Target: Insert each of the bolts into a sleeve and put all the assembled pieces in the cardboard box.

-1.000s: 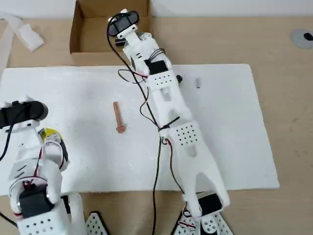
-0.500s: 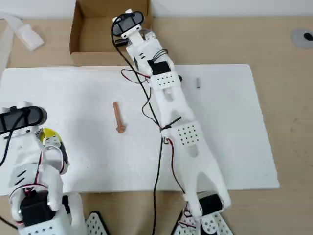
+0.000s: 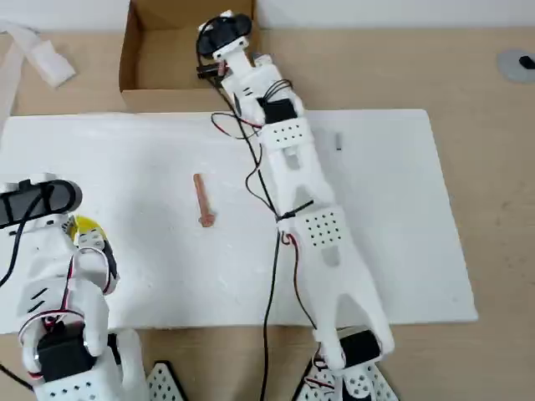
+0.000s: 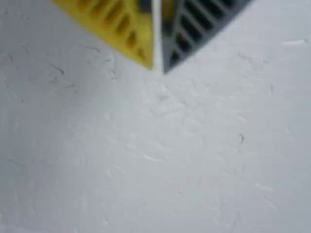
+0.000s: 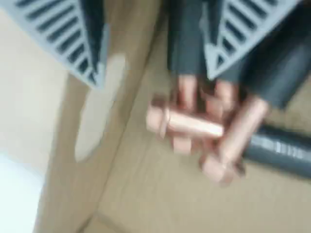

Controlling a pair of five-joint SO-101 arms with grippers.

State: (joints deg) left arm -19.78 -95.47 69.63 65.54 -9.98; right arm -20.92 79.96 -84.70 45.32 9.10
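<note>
My right gripper (image 5: 155, 77) hangs open over the cardboard box (image 3: 136, 60), its arm stretched across the white mat. Below it on the box floor (image 5: 141, 194) lie several copper bolts (image 5: 187, 124) pushed into black sleeves (image 5: 277, 148); one black sleeve (image 5: 185, 41) stands between the fingers, close to one of them. From above, the right gripper (image 3: 216, 68) sits at the box's right side. One bare copper bolt (image 3: 203, 199) lies on the mat and a small dark sleeve (image 3: 338, 142) lies right of the arm. My left gripper (image 4: 158, 68) is shut, low over the mat's left edge (image 3: 84, 234).
The white foam mat (image 3: 393, 225) covers most of the wooden table. A white plastic piece (image 3: 50, 63) lies at the far left back, and a grey disc (image 3: 517, 64) at the far right back. Cables trail along the right arm.
The right arm has swung its gripper slightly to the right and farther back over the box. The left arm has barely shifted.
</note>
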